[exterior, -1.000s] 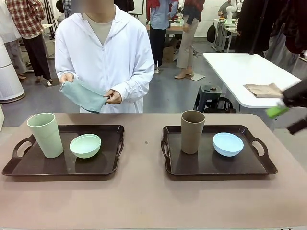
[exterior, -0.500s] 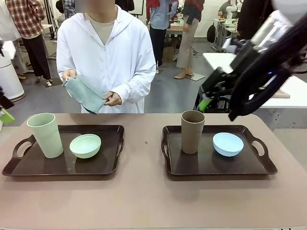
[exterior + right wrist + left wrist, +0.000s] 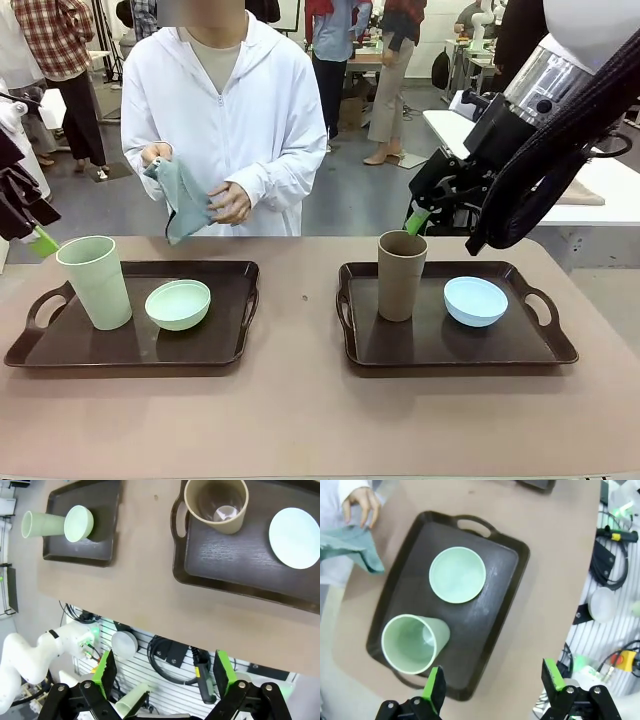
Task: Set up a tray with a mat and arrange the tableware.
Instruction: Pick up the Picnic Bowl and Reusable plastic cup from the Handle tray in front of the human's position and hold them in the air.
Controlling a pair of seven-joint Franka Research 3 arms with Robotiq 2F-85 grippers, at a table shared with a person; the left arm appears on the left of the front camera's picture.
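On the surface (image 3: 300,420) sit two dark trays. The left tray (image 3: 130,365) carries the pale green tumbler (image 3: 95,282) and pale green bowl (image 3: 178,304); the right tray (image 3: 420,345) carries the brown tumbler (image 3: 401,275) and light blue bowl (image 3: 476,300). Across it, a person holds what looks like a folded teal mat (image 3: 185,205), clear of both trays. The left end effector (image 3: 493,676) hangs near the pale green tumbler, fingers spread and empty. The right end effector (image 3: 163,662) hovers above the brown tumbler, likewise spread and empty. Both tumblers look tall and light, so an off-centre descent clipping a rim would likely topple one against its bowl.
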